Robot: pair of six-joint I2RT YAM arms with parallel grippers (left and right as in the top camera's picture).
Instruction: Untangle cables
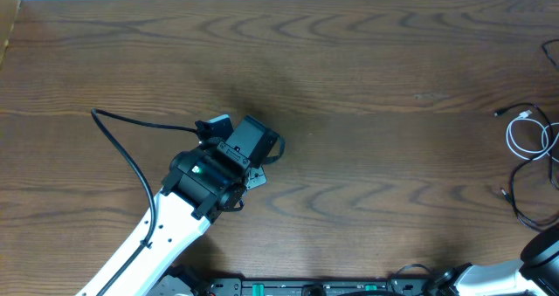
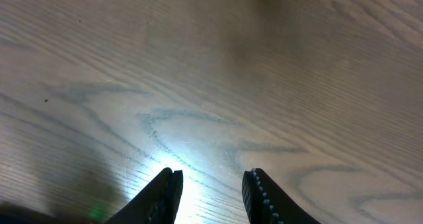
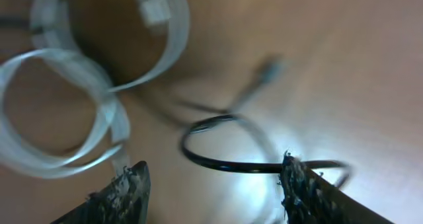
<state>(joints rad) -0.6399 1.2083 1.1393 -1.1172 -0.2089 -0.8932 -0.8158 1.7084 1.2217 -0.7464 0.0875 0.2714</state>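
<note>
A dark brown, wood-grained tabletop point(image 1: 367, 78) is filling the overhead view. The white-and-black left arm point(image 1: 148, 235) is reaching in from the lower left toward the middle of the tabletop. A thick black lead point(image 1: 129, 159) is trailing from it across the wood on its left side. Only a sliver of the white right arm point(image 1: 533, 259) is showing, at the lower right corner.

The left claw point(image 2: 211, 184) is pointing at bare wood, its two black fingers standing moderately apart with nothing between them. The right claw point(image 3: 215, 184) is partly open above the cables and is clamping nothing. A loop of thin black cable point(image 3: 225, 166) is raised above the wood between its fingers and running up to the right-hand finger; whether it is touching that finger I cannot tell.

The cables are lying at the far right edge of the tabletop, well apart from the left arm. The thin white cable point(image 1: 515, 139) is curling in loops there, with the black cable just below it in the overhead view. A small, blurred plug end point(image 3: 268, 69) is resting beyond the black loop in the right wrist view.
</note>
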